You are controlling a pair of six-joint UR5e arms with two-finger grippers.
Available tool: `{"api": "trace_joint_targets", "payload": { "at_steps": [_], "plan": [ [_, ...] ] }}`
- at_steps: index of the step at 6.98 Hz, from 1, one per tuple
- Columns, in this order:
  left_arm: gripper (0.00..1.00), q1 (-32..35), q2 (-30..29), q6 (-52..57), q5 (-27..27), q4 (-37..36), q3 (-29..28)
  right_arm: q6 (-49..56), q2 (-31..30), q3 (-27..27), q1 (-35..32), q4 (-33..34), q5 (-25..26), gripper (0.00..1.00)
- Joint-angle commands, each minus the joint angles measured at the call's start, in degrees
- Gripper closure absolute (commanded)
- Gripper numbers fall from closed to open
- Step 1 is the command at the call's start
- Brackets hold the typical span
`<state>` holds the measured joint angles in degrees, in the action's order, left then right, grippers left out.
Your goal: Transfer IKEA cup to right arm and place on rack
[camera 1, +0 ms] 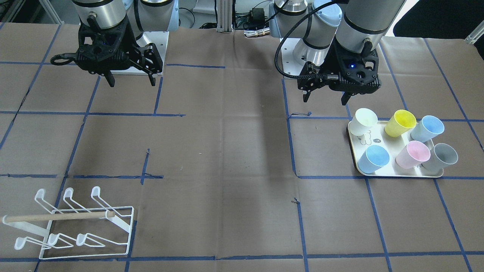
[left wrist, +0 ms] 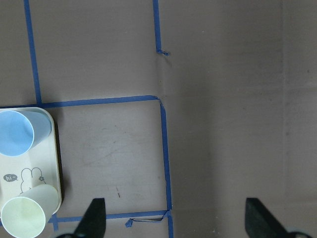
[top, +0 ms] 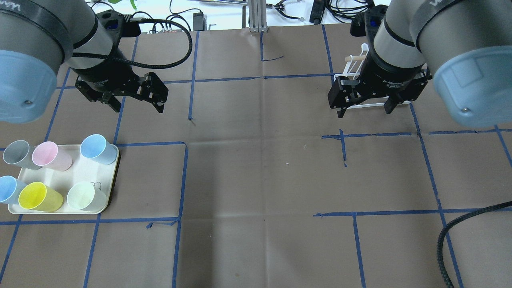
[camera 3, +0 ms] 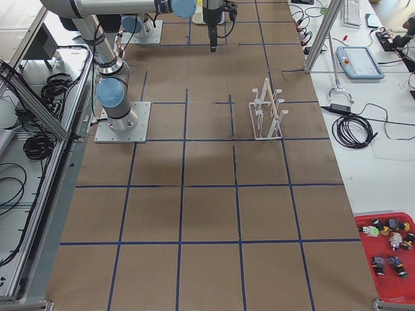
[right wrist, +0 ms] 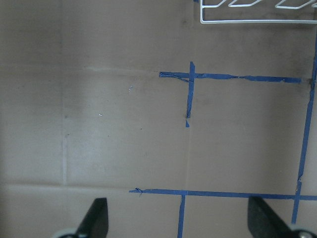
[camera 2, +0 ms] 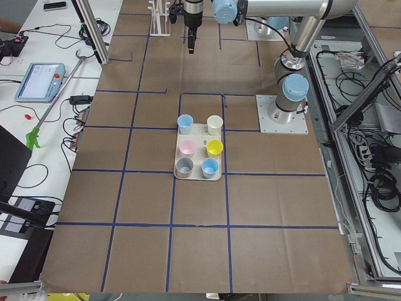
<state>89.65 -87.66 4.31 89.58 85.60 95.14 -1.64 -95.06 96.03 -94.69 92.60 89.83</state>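
Several IKEA cups stand on a cream tray (camera 1: 397, 172): pale white (camera 1: 363, 121), yellow (camera 1: 401, 122), light blue (camera 1: 428, 127), blue (camera 1: 374, 158), pink (camera 1: 413, 154), grey (camera 1: 441, 156). My left gripper (camera 1: 325, 101), with the thick ribbed hose, hovers open and empty beside the tray; it also shows in the overhead view (top: 139, 109). My right gripper (camera 1: 132, 83) is open and empty, above the table near the white wire rack (camera 1: 75, 226). In the overhead view the right gripper (top: 364, 113) partly hides the rack (top: 354, 68). No cup hangs on the rack.
Brown paper with blue tape lines (camera 1: 227, 151) covers the table. The left wrist view shows the tray corner (left wrist: 52, 148) with the blue (left wrist: 15, 131) and pale (left wrist: 27, 215) cups. The right wrist view shows the rack's base wire (right wrist: 257, 21).
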Motion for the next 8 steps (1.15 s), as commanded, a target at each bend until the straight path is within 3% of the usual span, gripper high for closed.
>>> {"api": "trace_joint_targets", "payload": {
  "at_steps": [1, 2, 5, 8],
  "plan": [
    [0.00, -0.35, 0.04, 0.44, 0.51, -0.08, 0.74, -0.03, 0.14, -0.40, 0.20, 0.04, -0.09, 0.00],
    [0.00, -0.79, -0.23, 4.10, 0.42, -0.17, 0.40, -0.03, 0.23, -1.02, 0.12, 0.04, -0.09, 0.00],
    [0.00, -14.02, -1.10, 16.99, -0.28, -0.17, 1.45, -0.03, 0.05, -0.94, 0.12, -0.05, -0.18, 0.00],
    [0.00, -20.73, -1.54, 19.95, -0.11, -0.25, 2.76, -0.03, 0.14, -0.85, 0.12, -0.05, -0.09, 0.00]
  ]
}}
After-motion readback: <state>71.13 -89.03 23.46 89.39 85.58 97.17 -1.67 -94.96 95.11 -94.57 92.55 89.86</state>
